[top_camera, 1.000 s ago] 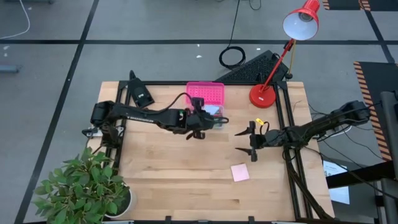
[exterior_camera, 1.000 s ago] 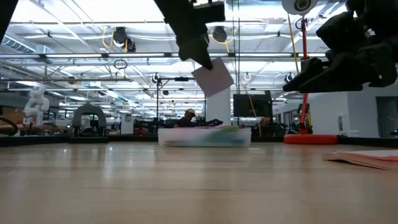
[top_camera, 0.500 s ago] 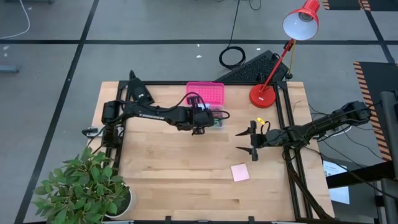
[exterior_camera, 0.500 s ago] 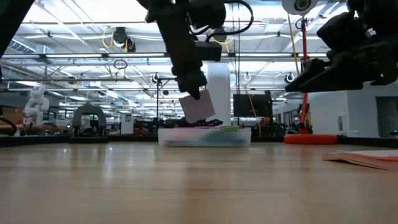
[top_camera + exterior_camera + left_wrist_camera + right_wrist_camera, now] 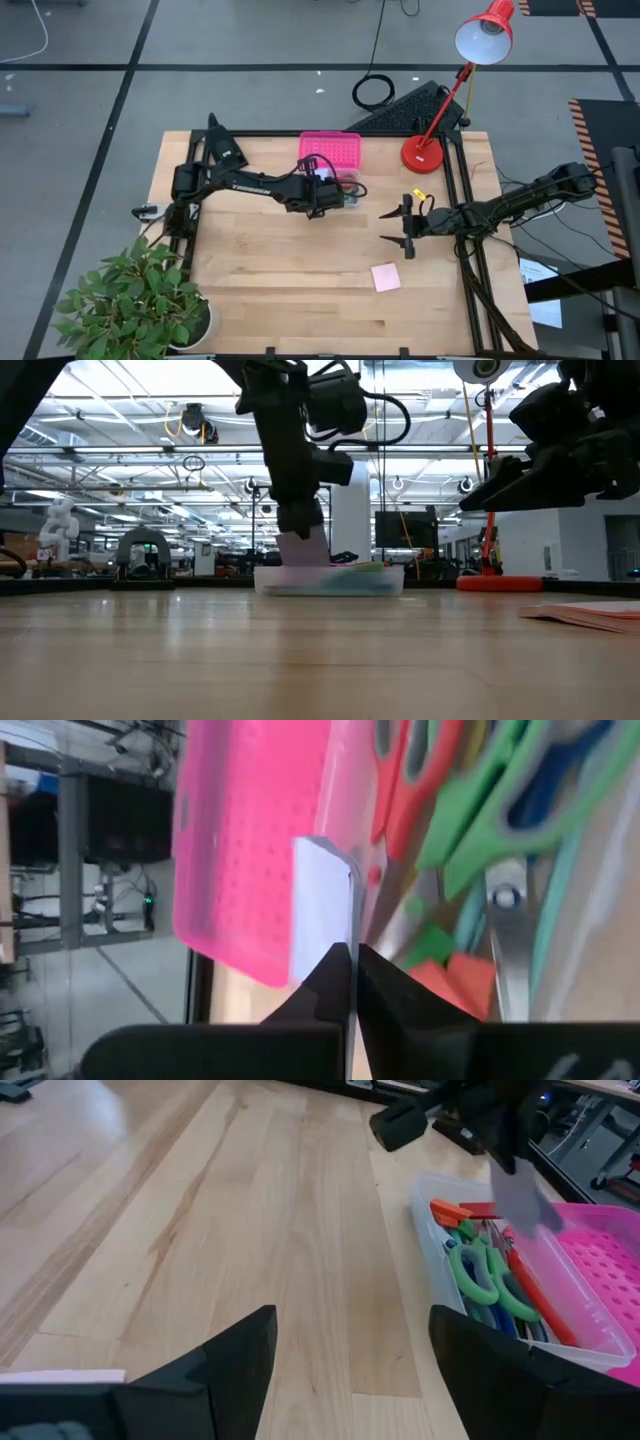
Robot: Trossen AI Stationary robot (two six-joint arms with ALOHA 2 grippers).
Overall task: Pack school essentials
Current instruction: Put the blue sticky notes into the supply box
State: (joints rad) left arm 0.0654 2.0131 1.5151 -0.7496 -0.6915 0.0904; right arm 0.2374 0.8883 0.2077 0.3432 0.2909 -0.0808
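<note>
Reaching down, left claw [image 5: 352, 982] pinches notepad [image 5: 320, 905] over box [image 5: 440, 1230].

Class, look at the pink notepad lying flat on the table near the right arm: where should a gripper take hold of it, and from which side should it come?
Probably from straight above. The pink notepad lies flat and thin on the table, so no face stands up; pinch across two opposite edges. The right gripper hangs open nearby. The left gripper holds a bluish notepad at the box.
</note>
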